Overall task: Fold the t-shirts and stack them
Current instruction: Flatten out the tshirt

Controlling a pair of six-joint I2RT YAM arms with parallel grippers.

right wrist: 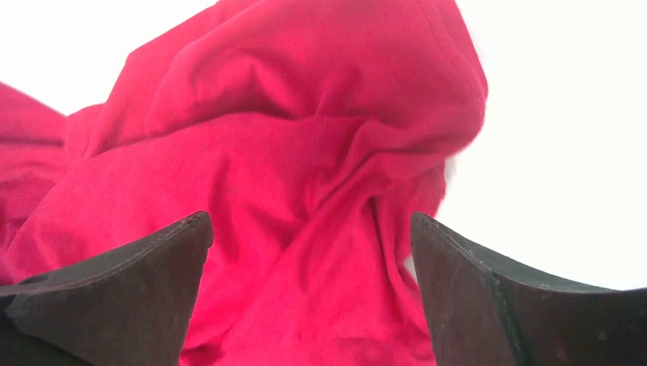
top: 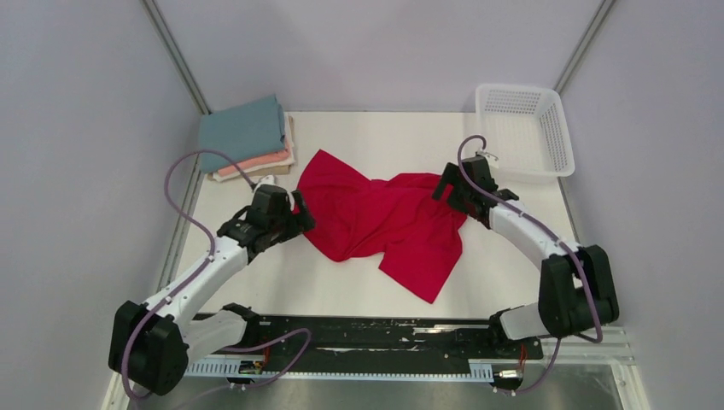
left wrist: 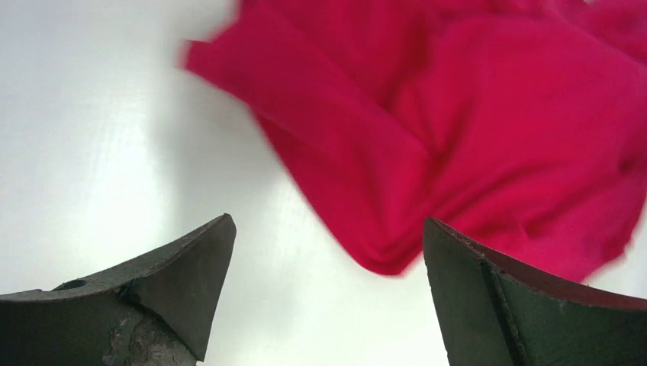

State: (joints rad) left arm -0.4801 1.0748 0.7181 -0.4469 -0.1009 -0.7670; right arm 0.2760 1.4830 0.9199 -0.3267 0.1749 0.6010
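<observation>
Just ahead of the left gripper (left wrist: 328, 227), jaws spread, lies the edge of the red t-shirt (top: 384, 224); the right gripper (right wrist: 311, 219), likewise spread, hangs over its folds, white basket (top: 565, 137) off behind it.

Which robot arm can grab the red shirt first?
Probably the left, though the open right gripper has the red shirt bunched between its fingers; the open left gripper has mostly table there, with only the shirt's edge.
</observation>
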